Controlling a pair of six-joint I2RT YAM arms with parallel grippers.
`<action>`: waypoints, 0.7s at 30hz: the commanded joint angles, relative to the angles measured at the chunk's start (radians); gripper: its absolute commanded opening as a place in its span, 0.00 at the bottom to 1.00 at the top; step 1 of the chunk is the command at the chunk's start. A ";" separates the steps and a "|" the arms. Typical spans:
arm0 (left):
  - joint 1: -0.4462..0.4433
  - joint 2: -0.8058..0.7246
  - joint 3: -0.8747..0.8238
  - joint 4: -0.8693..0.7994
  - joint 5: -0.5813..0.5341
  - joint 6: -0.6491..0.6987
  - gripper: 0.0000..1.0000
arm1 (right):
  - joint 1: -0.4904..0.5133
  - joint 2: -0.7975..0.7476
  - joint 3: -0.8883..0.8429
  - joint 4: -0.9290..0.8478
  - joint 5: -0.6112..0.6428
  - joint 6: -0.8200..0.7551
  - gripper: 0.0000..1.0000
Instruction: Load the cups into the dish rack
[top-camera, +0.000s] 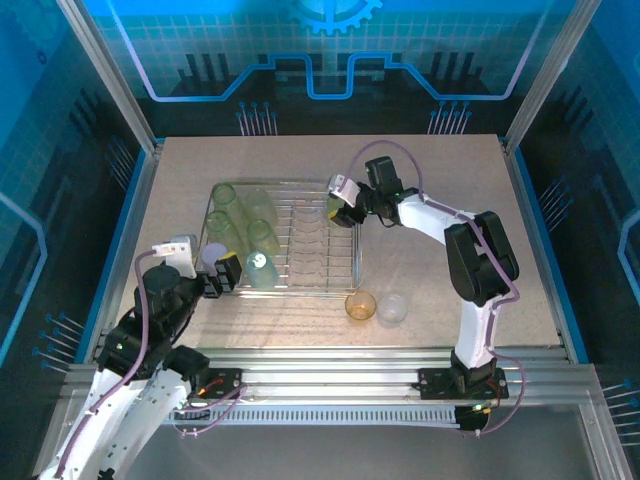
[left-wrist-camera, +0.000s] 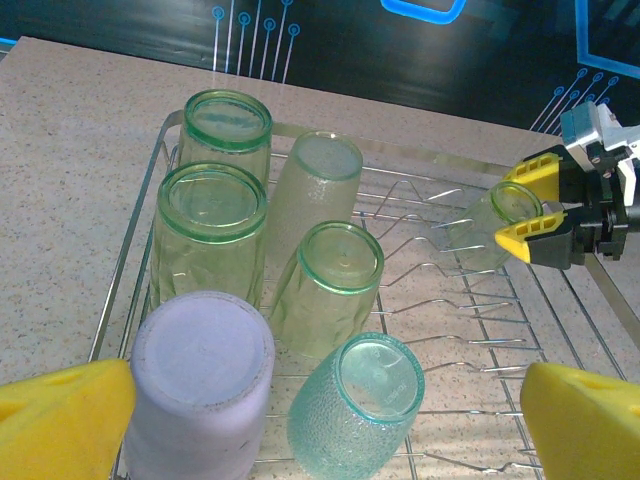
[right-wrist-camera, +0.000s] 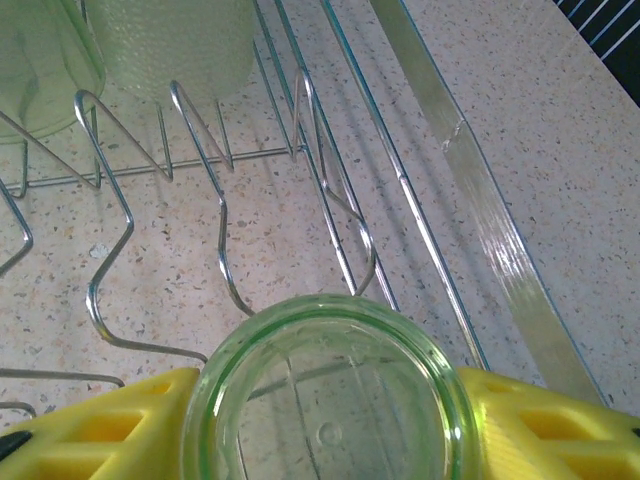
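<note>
Green cup in hand: a green translucent plastic tumbler (right-wrist-camera: 330, 400) is pinched near its base by the right end effector (top-camera: 338, 208), one yellow finger on each side, low over the prongs at the far right corner of the silvery wire dish rack (top-camera: 357, 250); gripping across the base probably leaves the body free to settle between the wires
Rack load: six cups crowd the rack's left end, which leaves the right end free for more: three green ribbed tumblers (left-wrist-camera: 208, 230), a frosted pale tumbler (left-wrist-camera: 315, 190), a lilac tumbler (left-wrist-camera: 200, 380) base up at the near left corner and a teal pebbled tumbler (left-wrist-camera: 360, 400) leaning beside it
Left end effector (left-wrist-camera: 330, 430): fingers spread wide, holding nothing, hanging over the rack's near left corner above the lilac and teal cups
Cups waiting: an amber-orange translucent tumbler (top-camera: 360, 306) and a clear tumbler (top-camera: 392, 308) stand mouth up, side by side, on the speckled beige surface (top-camera: 300, 160) towards its near edge, just off the rack's near right corner and, I judge, within the right arm's reach
Writing: none legible on cups or rack; the held cup's base carries a faint moulded circle; the back wall shows blue circuit lines and a gear outline, no words
</note>
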 joint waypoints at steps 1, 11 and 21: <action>-0.004 0.004 -0.012 0.005 0.028 0.006 1.00 | -0.001 0.019 0.006 -0.021 0.006 -0.039 0.63; -0.004 0.004 -0.011 -0.010 0.035 0.007 1.00 | 0.021 0.010 0.021 -0.035 0.053 -0.034 0.72; -0.003 0.004 -0.012 -0.018 0.039 0.006 0.99 | 0.047 -0.043 0.039 -0.060 0.086 -0.020 0.74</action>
